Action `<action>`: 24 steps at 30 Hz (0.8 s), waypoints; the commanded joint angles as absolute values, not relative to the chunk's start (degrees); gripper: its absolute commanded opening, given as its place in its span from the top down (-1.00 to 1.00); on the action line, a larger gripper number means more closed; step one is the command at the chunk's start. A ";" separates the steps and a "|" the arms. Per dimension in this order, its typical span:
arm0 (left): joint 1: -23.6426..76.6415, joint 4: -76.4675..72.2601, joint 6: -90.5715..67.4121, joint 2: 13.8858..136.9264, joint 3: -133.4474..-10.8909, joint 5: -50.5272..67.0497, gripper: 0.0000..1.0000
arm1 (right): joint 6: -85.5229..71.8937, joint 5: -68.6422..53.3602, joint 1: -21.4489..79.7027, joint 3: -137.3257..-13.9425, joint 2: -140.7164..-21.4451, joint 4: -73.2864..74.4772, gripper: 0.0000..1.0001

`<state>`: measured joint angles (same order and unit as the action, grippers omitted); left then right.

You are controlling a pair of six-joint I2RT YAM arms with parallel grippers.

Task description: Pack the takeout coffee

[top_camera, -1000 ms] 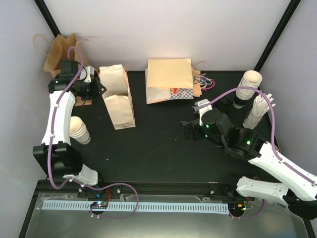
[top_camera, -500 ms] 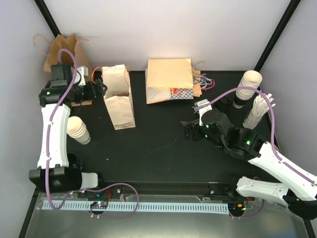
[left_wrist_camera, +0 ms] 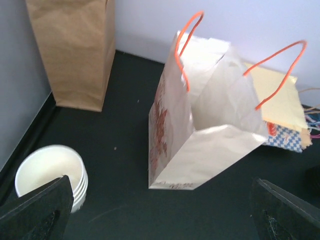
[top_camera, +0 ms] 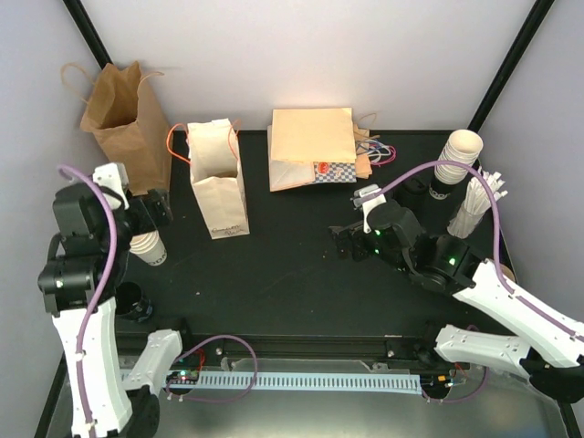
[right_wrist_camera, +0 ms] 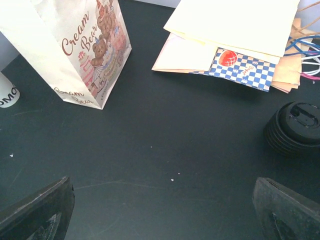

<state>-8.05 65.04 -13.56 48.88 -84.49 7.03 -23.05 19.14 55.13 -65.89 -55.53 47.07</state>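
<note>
Two robot arms hang over a black surface [top_camera: 274, 283] at a coffee-packing station. The left pincer [left_wrist_camera: 160, 207] gapes wide and holds nothing, hovering over the near-left part of the surface just beside a stack of lidless cream cups [top_camera: 146, 245] that sits close to the left edge. A tall brown paper bag [top_camera: 123, 119] stands upright in the far-left corner, against the wall. Just to its right a white bear-print bag [top_camera: 217, 178] with orange handles also stands upright with its mouth open. The takeout coffee shows in no view, and since no camera looks down to the bottom of the brown bag, I cannot tell whether it lies in there. The right pincer [right_wrist_camera: 162, 207] is likewise spread wide and empty, well above the middle-right of the surface. A broad stretch of dark surface lies open between it and the bear-print bag. Flat folded bags [top_camera: 310, 146] are piled along the far edge. A stack of black lids [right_wrist_camera: 295, 127] sits near them to the right. More cream cups [top_camera: 458, 153] and a bundle of white sticks [top_camera: 474, 205] crowd the right edge.
</note>
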 commanded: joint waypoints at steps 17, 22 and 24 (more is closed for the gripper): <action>-8.18 69.94 -19.10 45.44 -70.20 -11.00 -0.39 | -27.14 22.35 54.83 -63.62 -63.16 44.82 -1.00; -8.64 69.36 -19.36 53.34 -70.35 -12.85 -0.24 | -28.05 20.35 54.76 -56.97 -60.71 41.75 -1.00; -8.92 69.16 -19.53 56.82 -71.63 -12.02 -0.20 | -27.73 18.51 54.76 -55.59 -60.74 41.16 -1.00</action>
